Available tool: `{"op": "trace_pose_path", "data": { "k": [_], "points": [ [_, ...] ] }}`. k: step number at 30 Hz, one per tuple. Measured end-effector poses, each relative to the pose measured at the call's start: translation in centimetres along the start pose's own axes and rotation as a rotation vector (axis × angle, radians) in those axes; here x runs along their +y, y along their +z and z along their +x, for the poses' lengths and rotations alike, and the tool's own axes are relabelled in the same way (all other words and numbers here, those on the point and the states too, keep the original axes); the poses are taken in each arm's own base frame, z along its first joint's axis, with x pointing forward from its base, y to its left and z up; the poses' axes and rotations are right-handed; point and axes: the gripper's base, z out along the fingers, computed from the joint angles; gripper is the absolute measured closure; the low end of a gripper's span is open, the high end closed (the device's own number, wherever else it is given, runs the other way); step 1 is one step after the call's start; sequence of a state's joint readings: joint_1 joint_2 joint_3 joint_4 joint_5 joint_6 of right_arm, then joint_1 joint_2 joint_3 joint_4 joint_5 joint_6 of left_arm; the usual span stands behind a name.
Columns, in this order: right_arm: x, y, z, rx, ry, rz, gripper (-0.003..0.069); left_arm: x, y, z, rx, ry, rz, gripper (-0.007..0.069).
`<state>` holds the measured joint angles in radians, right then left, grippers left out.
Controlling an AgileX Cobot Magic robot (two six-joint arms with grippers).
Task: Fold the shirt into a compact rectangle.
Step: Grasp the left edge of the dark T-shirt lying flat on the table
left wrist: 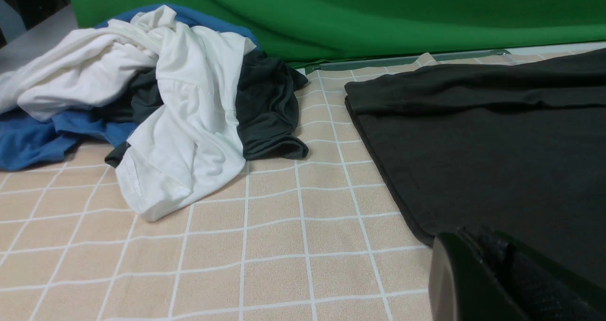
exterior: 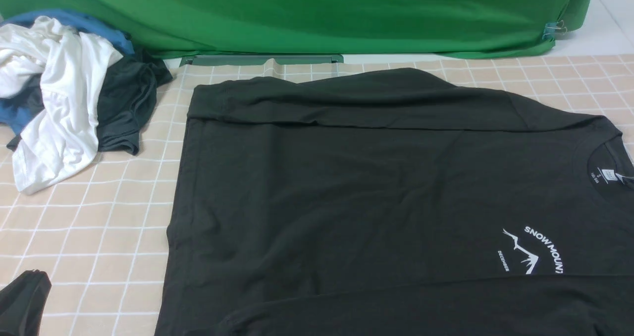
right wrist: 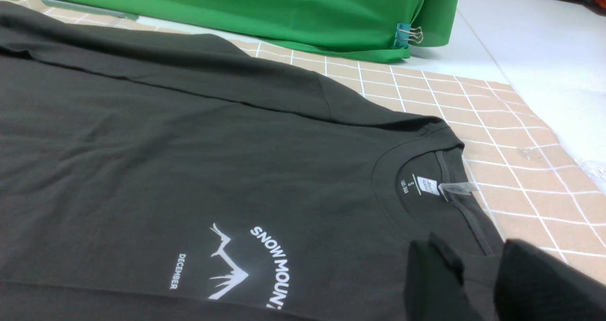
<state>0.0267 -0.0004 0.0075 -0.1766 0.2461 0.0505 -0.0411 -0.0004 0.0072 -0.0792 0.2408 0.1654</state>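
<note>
The black shirt (exterior: 376, 187) lies spread on the checked cloth, its neck to the right and its far edge folded over onto the body. The white mountain logo (exterior: 532, 252) and the neck label (exterior: 607, 175) face up. My left gripper (exterior: 25, 296) sits at the near left corner, shut and apart from the shirt's hem. In the left wrist view the left gripper (left wrist: 468, 239) shows its jaws pressed together with nothing between them. My right gripper (right wrist: 473, 252) hovers open just short of the collar (right wrist: 426, 179); it is out of the front view.
A heap of white (exterior: 59, 103), blue (exterior: 20, 110) and dark grey (exterior: 126, 103) garments lies at the far left. A green backdrop (exterior: 322, 14), held by a binder clip (exterior: 554, 28), hangs along the far edge. A bare white tabletop (right wrist: 530, 51) lies right of the checked cloth (exterior: 99, 237).
</note>
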Motion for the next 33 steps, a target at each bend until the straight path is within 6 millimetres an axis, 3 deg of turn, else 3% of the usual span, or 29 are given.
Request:
{"op": "trace_pose_path", "data": {
  "k": [22, 29, 33],
  "points": [
    [0.0, 0.0, 0.0, 0.0, 0.0, 0.0, 0.0413, 0.1, 0.0, -0.4, -0.046, 0.071, -0.017, 0.0602],
    [0.0, 0.0, 0.0, 0.0, 0.0, 0.0, 0.0413, 0.7, -0.5, -2.9, -0.333, -0.357, -0.017, 0.0602],
    [0.0, 0.0, 0.0, -0.002, 0.0, 0.0, 0.0413, 1.3, -1.1, -4.1, -0.499, -0.443, -0.044, 0.0602]
  ]
}}
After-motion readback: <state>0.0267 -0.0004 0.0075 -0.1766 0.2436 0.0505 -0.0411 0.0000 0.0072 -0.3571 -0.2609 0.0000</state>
